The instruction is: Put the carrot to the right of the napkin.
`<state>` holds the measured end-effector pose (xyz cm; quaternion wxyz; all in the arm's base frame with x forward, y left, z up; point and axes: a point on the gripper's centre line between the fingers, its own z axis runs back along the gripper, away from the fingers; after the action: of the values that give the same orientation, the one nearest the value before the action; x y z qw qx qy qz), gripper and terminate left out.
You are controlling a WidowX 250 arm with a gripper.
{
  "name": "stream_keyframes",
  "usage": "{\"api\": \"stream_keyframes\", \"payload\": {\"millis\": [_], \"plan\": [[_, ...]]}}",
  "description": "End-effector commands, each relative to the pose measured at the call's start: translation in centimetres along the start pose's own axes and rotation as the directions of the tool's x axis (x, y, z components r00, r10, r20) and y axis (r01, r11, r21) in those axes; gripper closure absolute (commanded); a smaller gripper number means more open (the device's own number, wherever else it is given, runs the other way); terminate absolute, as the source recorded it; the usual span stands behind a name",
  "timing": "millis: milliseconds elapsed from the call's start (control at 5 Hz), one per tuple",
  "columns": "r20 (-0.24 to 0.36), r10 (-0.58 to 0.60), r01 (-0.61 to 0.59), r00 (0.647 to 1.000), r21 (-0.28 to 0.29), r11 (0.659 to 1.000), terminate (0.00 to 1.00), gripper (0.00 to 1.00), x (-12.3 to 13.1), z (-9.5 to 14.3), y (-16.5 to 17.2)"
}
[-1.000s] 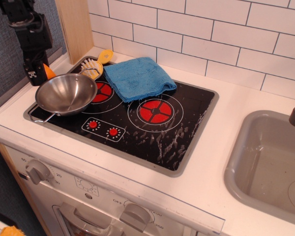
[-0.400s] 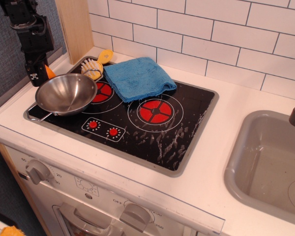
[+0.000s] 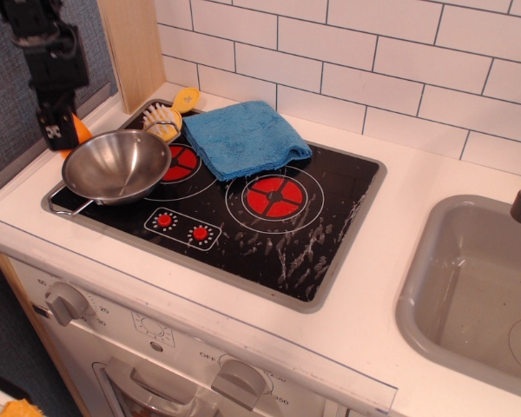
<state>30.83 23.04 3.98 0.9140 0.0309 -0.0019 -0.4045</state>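
Gripping the carrot (image 3: 82, 132) in dark fingers (image 3: 56, 132), left of napkin (image 3: 245, 136), "OFF" on oven panel (image 3: 207, 356)

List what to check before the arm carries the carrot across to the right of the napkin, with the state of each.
1. Carrot in the gripper: cannot tell; only an orange sliver shows beside it.
2. Jaws closed: cannot tell.
3. Carrot lifted above the bowl rim: cannot tell.
4. Landing spot right of the napkin: ok, nothing lies there.
5. Brush beside the path: ok, lying flat.
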Motion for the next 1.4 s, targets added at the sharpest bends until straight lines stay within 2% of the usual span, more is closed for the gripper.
{"api": "stream_keyframes", "payload": {"millis": [0,200,600,800,1000,1200], "plan": [[-0.042,0.033,-0.025,0.999,0.168,0.985,0.0,1.0,0.2,8.0,-1.2],[-0.007,-0.002,0.003,1.0,0.218,0.976,0.0,1.0,2.1,10.3,-2.6],[0.09,-0.187,0.161,0.978,0.24,0.957,0.0,1.0,9.1,11.6,-6.8],[0.084,-0.289,0.265,0.954,0.225,0.938,0.0,1.0,12.3,10.5,-9.3],[0.136,-0.364,0.33,0.921,0.223,0.917,0.0,1.0,15.1,8.2,-11.0],[0.114,-0.421,0.397,0.9,0.19,0.898,0.0,1.0,17.8,5.1,-12.1]]}}
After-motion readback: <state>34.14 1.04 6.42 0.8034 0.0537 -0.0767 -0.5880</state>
